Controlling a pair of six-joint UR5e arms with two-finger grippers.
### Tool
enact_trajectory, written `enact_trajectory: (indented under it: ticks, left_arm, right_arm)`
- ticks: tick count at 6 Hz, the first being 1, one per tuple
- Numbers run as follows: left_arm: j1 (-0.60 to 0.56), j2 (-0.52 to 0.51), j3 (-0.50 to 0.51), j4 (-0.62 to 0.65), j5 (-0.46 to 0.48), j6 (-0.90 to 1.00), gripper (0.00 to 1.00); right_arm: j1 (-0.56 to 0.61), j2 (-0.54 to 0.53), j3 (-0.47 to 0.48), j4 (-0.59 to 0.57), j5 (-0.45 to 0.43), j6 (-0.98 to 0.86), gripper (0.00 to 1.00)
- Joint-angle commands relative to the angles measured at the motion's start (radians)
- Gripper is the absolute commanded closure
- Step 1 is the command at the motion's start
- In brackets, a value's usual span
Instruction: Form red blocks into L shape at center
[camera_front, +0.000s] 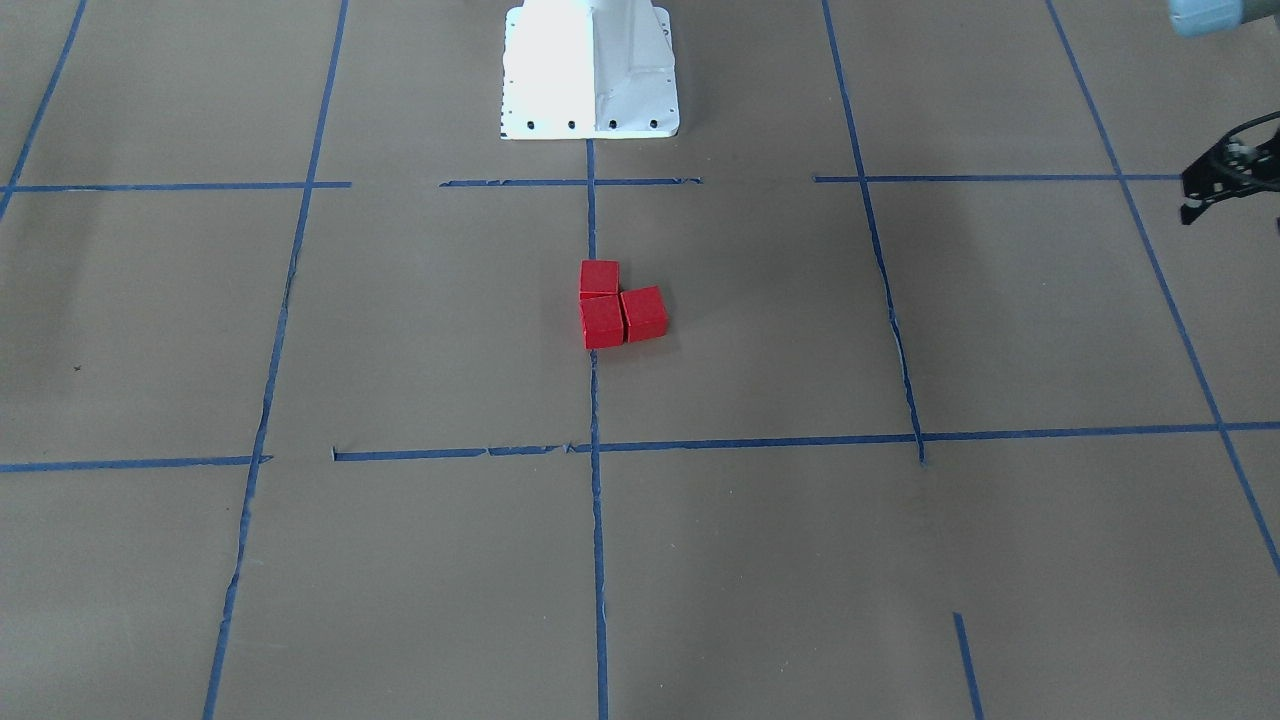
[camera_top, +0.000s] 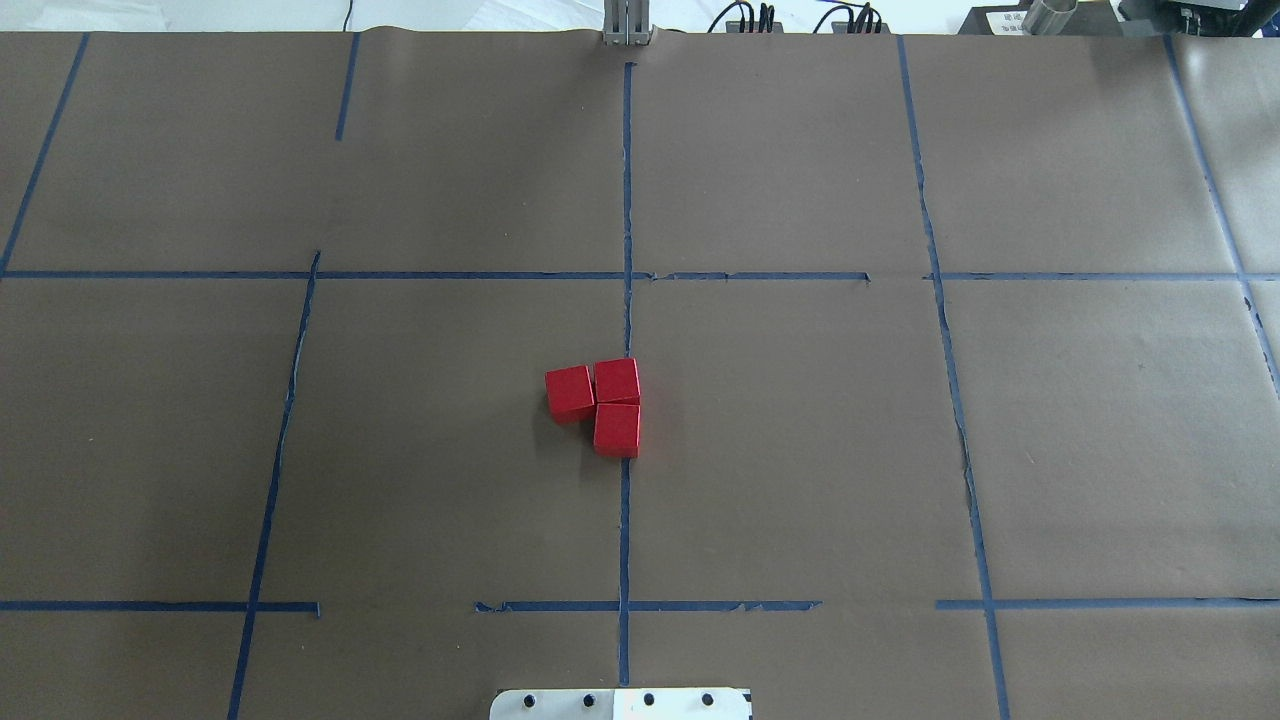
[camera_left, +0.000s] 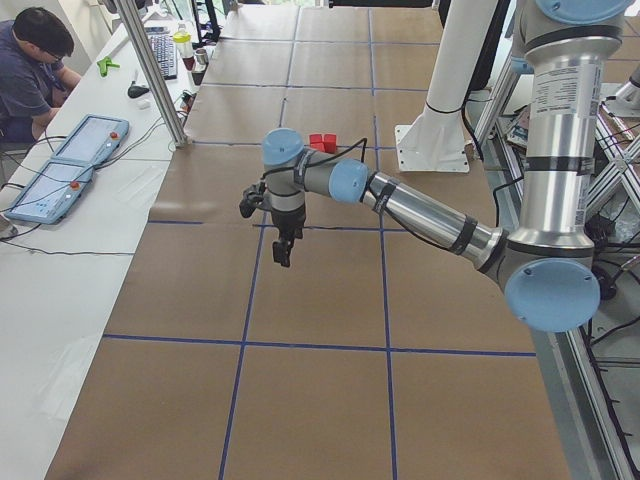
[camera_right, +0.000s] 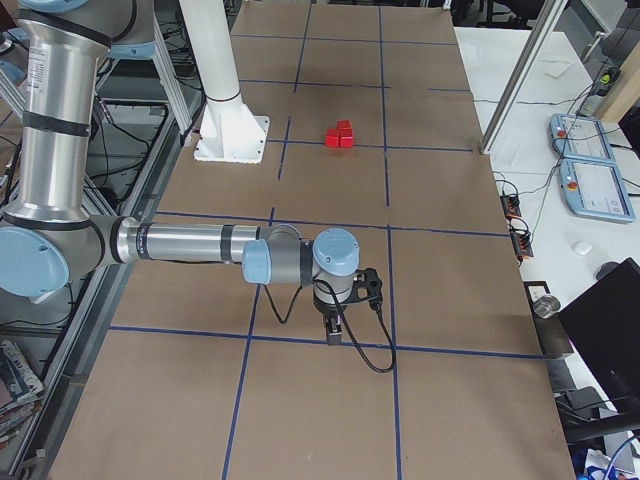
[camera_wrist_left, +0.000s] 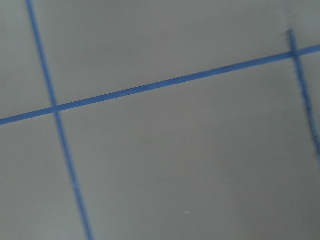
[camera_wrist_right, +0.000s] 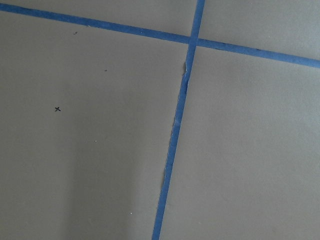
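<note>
Three red blocks lie touching in an L on the brown paper at the center, on the middle blue tape line (camera_top: 626, 320). In the overhead view one block (camera_top: 617, 381) is the corner, one (camera_top: 570, 393) sits to its left and one (camera_top: 617, 430) nearer the base. They also show in the front-facing view (camera_front: 603, 322). My left gripper (camera_left: 282, 252) hangs empty above the paper far from the blocks; only part of it shows at the front-facing view's edge (camera_front: 1200, 200), and it is open. My right gripper (camera_right: 333, 333) hangs far off on the other side; I cannot tell its state.
The robot's white base (camera_front: 590, 70) stands behind the blocks. Blue tape lines (camera_top: 940, 330) divide the paper into squares. An operator (camera_left: 35, 60) sits at a side table with teach pendants (camera_left: 65, 165). Both wrist views show only paper and tape.
</note>
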Motion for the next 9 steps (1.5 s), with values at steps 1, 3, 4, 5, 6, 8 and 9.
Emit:
enact_trajectory:
  ticks: [1,3,4,5,6,8,9]
  left_arm:
    - [-0.165,0.091,0.236,-0.188,-0.068,0.213,0.0]
    - [-0.17,0.135,0.245,-0.205,-0.067,0.084,0.0]
    - [-0.17,0.134,0.25,-0.207,-0.065,0.07,0.0]
    - [-0.168,0.134,0.251,-0.205,-0.065,0.065,0.0]
    - [-0.168,0.134,0.238,-0.222,-0.065,0.075,0.0]
    - [-0.168,0.128,0.23,-0.23,-0.059,0.076,0.0]
    - [-0.167,0.132,0.233,-0.228,-0.055,0.076,0.0]
  right_arm:
    - [0.0,-0.003,0.003,0.0,0.0,-0.001,0.0]
    - [0.0,-0.003,0.003,0.0,0.0,-0.001,0.0]
    - [0.0,-0.003,0.001,0.0,0.0,-0.001,0.0]
    - [0.0,-0.003,0.0,0.0,0.0,0.0,0.0]
    - [0.0,-0.006,-0.001,0.0,0.0,0.0,0.0]
    - [0.0,-0.009,-0.001,0.0,0.002,-0.001,0.0]
    - [0.0,-0.01,-0.001,0.0,0.002,-0.003,0.0]
